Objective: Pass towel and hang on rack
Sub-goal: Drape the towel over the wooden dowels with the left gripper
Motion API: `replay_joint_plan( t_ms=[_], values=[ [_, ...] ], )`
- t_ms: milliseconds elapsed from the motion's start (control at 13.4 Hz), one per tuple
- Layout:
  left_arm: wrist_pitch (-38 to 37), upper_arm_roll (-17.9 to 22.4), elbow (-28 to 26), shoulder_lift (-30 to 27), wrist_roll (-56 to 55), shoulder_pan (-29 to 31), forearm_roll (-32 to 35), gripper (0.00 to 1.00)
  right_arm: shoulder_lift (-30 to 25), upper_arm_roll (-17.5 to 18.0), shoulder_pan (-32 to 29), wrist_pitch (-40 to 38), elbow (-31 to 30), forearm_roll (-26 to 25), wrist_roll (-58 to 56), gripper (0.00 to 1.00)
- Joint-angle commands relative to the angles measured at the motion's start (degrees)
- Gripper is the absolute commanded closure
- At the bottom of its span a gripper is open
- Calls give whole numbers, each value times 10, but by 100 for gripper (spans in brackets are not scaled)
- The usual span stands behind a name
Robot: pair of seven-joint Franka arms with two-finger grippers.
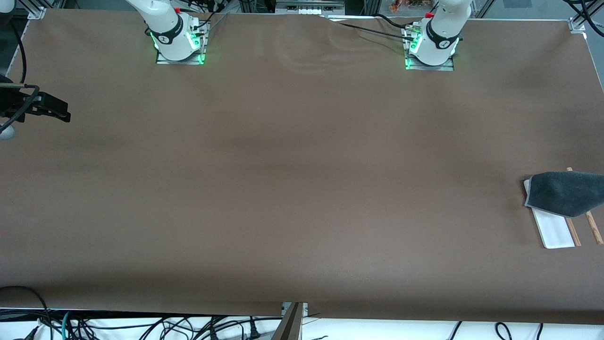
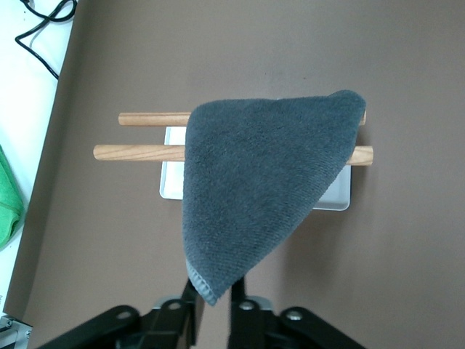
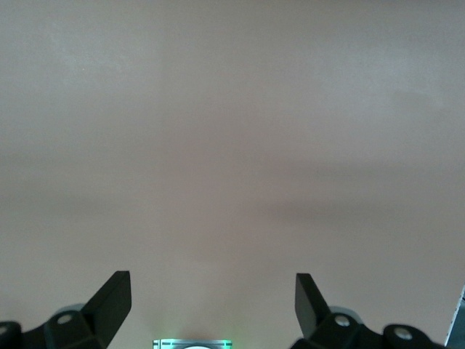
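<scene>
Fuzzy grey towel draped over wooden-rod rack — left gripper narrow; right gripper wide.

You see the dark grey soft towel draped over the wooden-rod rack, directly beneath the left gripper, at the left arm's table end.

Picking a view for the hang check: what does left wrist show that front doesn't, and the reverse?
Left wrist only: the towel in full, draped over both rods of the rack, one corner hanging down to the left gripper, whose jaws stand close on either side of that corner. Whether they pinch it is unclear.

Front only: both arm bases, the whole table, and the right gripper waiting at the right arm's end.

Both: towel on the rack, white base showing under it.
</scene>
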Motion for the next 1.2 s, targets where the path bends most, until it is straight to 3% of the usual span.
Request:
replay_joint_plan(
  t_ms=[0, 673, 822, 1121],
  values=[
    [-10, 1, 28, 18, 21, 5, -1, 0, 0, 4, -1, 1, 4, -6, -3, 0],
    [-12, -4, 42, -6, 12, -10, -1, 0, 0, 4, -1, 1, 4, -6, -2, 0],
    [-12, -4, 31, -34, -14, -25, 0, 0, 0, 4, -1, 1, 4, -6, -2, 0],
    [-12, 0, -51, -131, -180, -58, 29, 0, 0, 4, -1, 1, 4, -6, -2, 0]
  ],
)
